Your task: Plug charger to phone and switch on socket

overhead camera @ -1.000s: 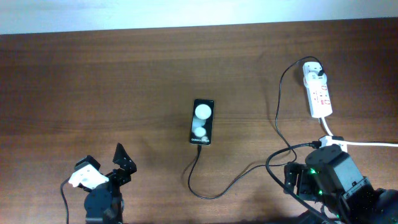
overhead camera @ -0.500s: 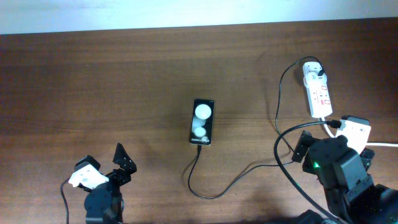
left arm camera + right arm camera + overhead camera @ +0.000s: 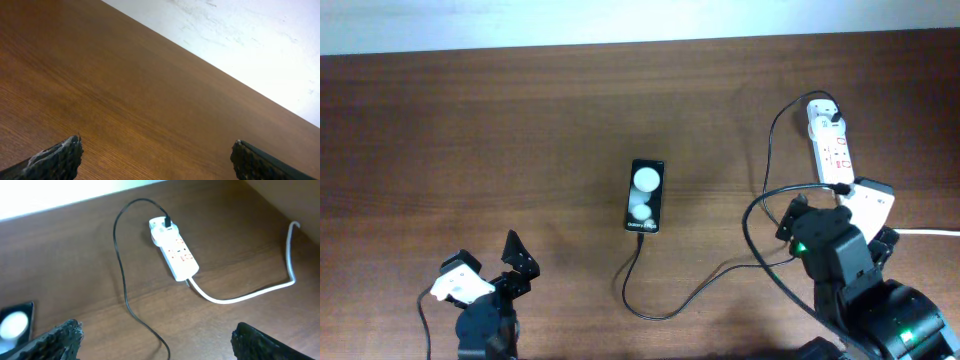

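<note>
The black phone [image 3: 645, 196] lies flat mid-table, with two white spots on it; its corner shows in the right wrist view [image 3: 15, 322]. The charger's thin black cable [image 3: 692, 297] meets the phone's near end, loops right and runs up to its white adapter [image 3: 823, 110], which sits in the far end of the white socket strip [image 3: 834, 152]. My right gripper [image 3: 835, 222] is open and empty just below the strip's near end. The right wrist view shows the strip [image 3: 176, 255], the cable [image 3: 120, 265] and the open fingers [image 3: 157, 340]. My left gripper [image 3: 485, 252] is open and empty at the near left.
The strip's thick white cord [image 3: 240, 296] runs off to the right [image 3: 930, 232]. The left wrist view shows only my open fingers [image 3: 157, 160] over bare brown wood [image 3: 125, 100] and a white wall [image 3: 240, 35] beyond the far edge.
My right arm has moved up the table and slightly left, toward the near end of the socket strip. The left arm and the phone have not moved.
</note>
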Controlling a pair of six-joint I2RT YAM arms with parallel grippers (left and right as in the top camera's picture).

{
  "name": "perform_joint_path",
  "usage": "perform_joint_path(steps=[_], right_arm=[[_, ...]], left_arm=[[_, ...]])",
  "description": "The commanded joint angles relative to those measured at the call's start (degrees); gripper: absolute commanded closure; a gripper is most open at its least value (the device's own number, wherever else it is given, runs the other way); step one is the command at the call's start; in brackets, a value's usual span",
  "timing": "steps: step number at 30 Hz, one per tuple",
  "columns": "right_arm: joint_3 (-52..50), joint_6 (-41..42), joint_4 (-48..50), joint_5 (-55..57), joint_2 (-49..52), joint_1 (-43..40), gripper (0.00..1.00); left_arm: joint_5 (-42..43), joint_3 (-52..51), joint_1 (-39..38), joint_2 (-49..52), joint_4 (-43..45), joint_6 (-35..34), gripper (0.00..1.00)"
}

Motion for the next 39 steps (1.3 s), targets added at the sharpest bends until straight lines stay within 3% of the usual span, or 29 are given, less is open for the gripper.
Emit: perform_joint_path(steps=[1, 10, 17, 39], right_arm=[[-3.72, -0.35, 1.2, -2.89, -4.17, -4.96, 0.01], [-18.08, -0.37, 8.9, -6.75, -24.74, -14.62, 0.01], [-30.56, -0.33, 18.64, -15.63, -36.72, -15.93, 0.01], [-33.11, -0.37, 18.88, -18.23, -43.69, -18.84, 0.01]], left_arm=[[0.02, -0.48, 0.26, -0.02, 0.11, 0.31, 0.01], [0.04, -0.48, 0.26, -0.02, 0.11, 0.31, 0.01], [0.04, -0.48, 0.26, -0.02, 0.11, 0.31, 0.01], [0.02, -0.48, 0.26, -0.02, 0.11, 0.31, 0.01]])
